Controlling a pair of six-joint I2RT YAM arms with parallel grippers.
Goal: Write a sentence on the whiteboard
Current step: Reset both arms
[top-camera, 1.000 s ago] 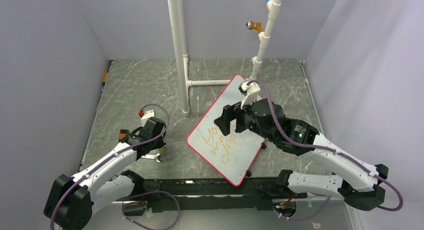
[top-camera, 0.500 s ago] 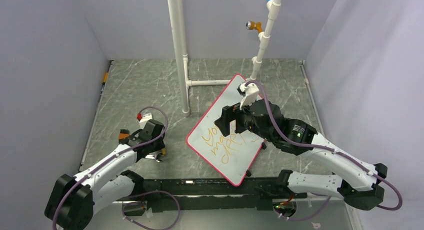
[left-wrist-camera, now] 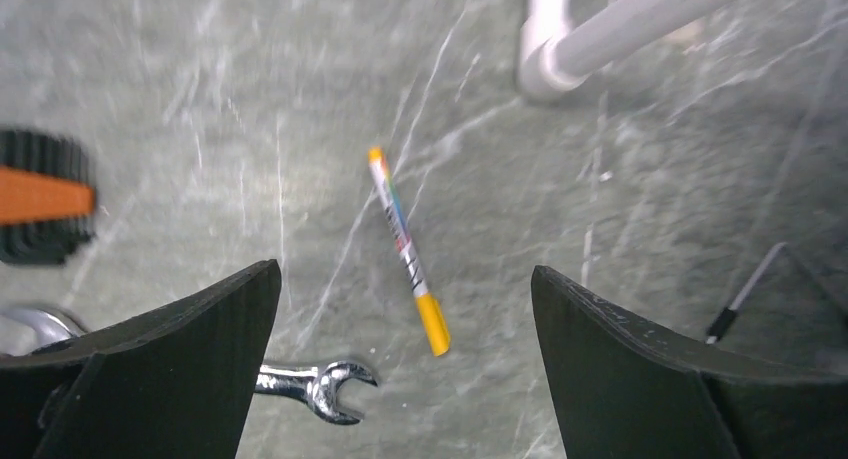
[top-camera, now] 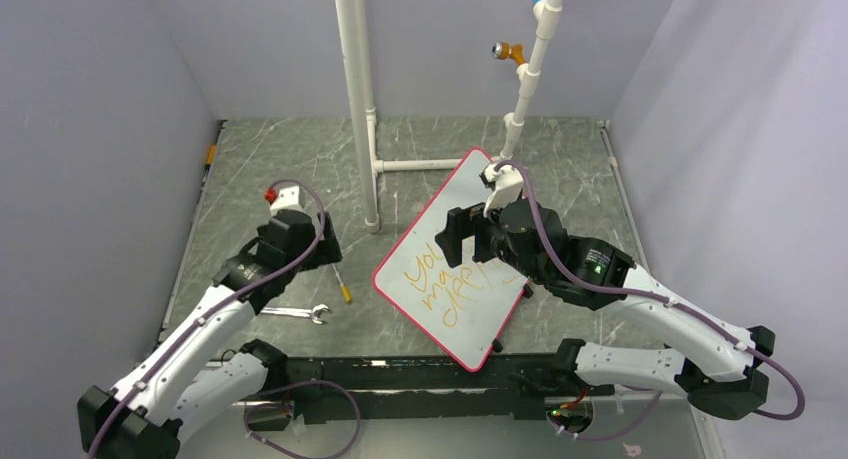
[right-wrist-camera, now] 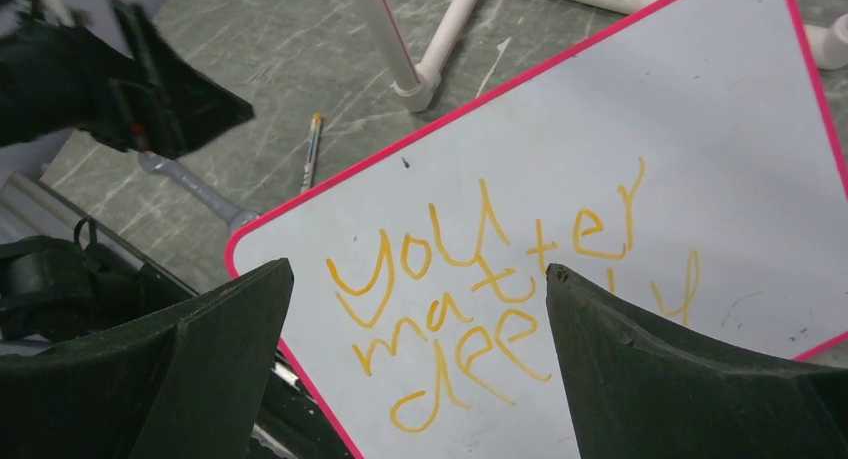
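Jaws of left gripper (left-wrist-camera: 405, 271) spread wide, nothing held. Under gap between them: marker (left-wrist-camera: 405, 249) flat on marbled table (left-wrist-camera: 200, 99), white barrel, orange at both ends, slanting away from jaws. Wrench (left-wrist-camera: 318, 386) open end near one jaw's tip, close to marker's thick end. White pipe (left-wrist-camera: 610, 24) beyond jaws. Jaws of right gripper (right-wrist-camera: 420, 271) also wide apart, empty, above whiteboard (right-wrist-camera: 700, 109). Sentence (right-wrist-camera: 480, 269) in orange, framed between those jaws: "you matter", third line starting "dee", rest partly hidden behind one jaw.
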